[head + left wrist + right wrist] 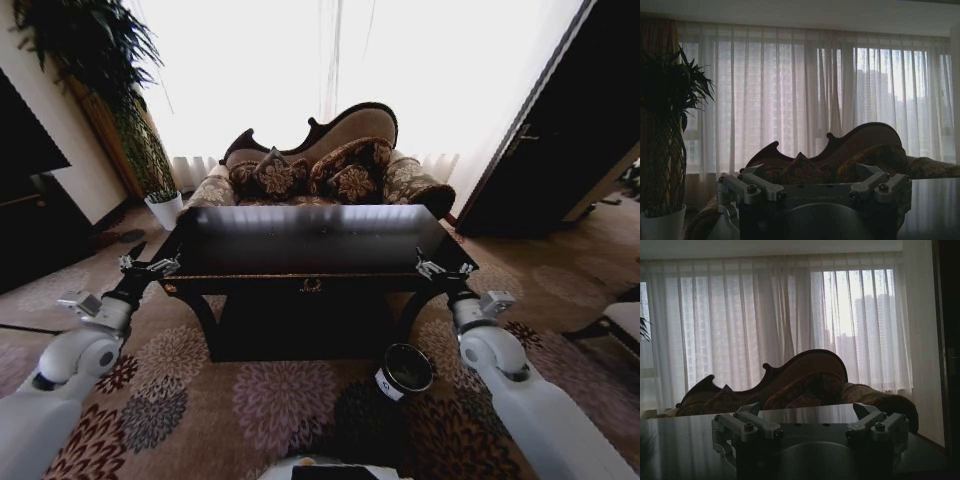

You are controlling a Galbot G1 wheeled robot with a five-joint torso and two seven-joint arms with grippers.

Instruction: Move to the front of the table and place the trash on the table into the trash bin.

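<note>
The dark glossy table with gold trim stands straight ahead of me, and its top shows only reflections; the trash is out of view. The black trash bin with a white label stands on the carpet by the table's front right leg, close to my right arm. My left gripper hovers at the table's front left corner, open and holding nothing. My right gripper is at the front right corner, also open and holding nothing.
A carved sofa with cushions sits behind the table before curtained windows. A white plant pot stands at the back left, dark furniture on the left, a dark door on the right. A chair juts in at the right edge.
</note>
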